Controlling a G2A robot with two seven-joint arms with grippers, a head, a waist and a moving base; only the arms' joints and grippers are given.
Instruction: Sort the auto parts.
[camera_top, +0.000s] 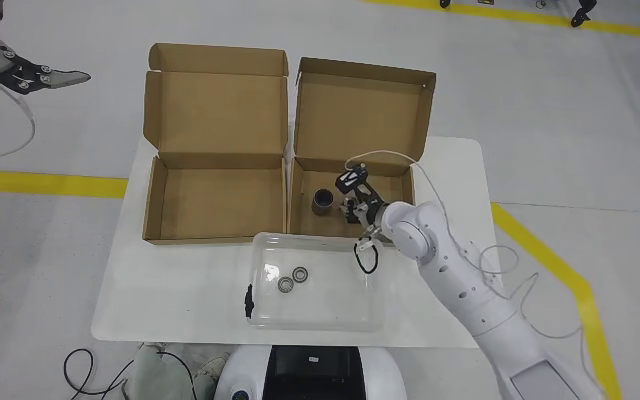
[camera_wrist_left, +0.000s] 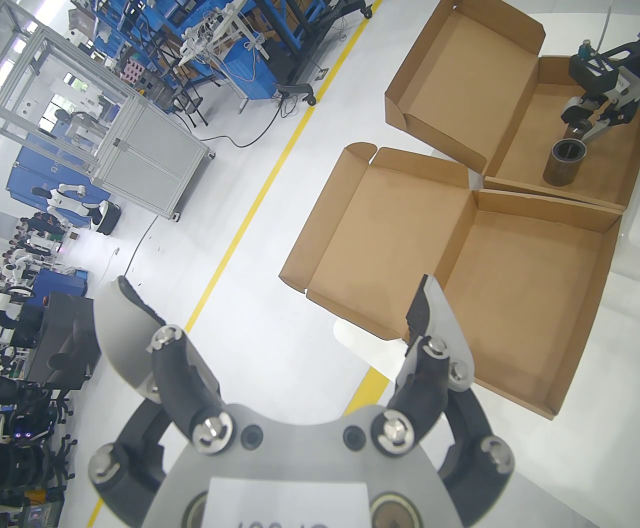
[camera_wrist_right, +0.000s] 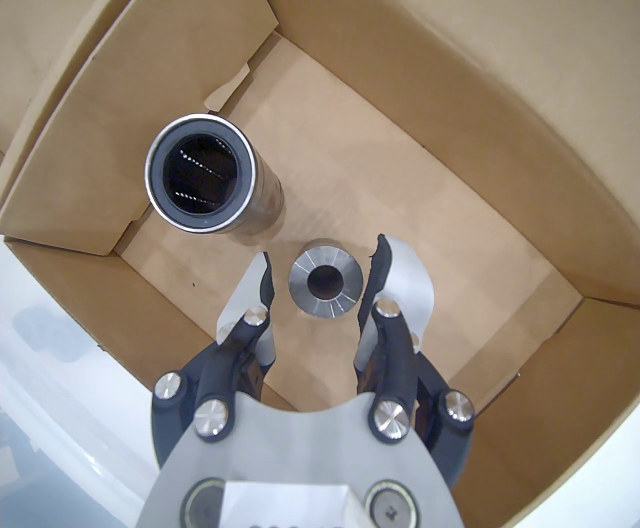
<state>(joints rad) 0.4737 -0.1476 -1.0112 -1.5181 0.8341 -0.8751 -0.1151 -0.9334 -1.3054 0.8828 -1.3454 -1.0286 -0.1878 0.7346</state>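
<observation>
Narrowly parted, the right gripper (camera_wrist_right: 322, 256) flanks a small steel bushing (camera_wrist_right: 325, 286) without clamping it, in the right cardboard box (camera_wrist_right: 450, 165). Just beside stands 1 larger bearing cylinder (camera_wrist_right: 200, 175). 2 ring bearings (camera_top: 286, 283) lie in the clear tray (camera_top: 320, 323). The left gripper (camera_wrist_left: 272, 287) gapes wide, off the table (camera_top: 450, 200).
</observation>
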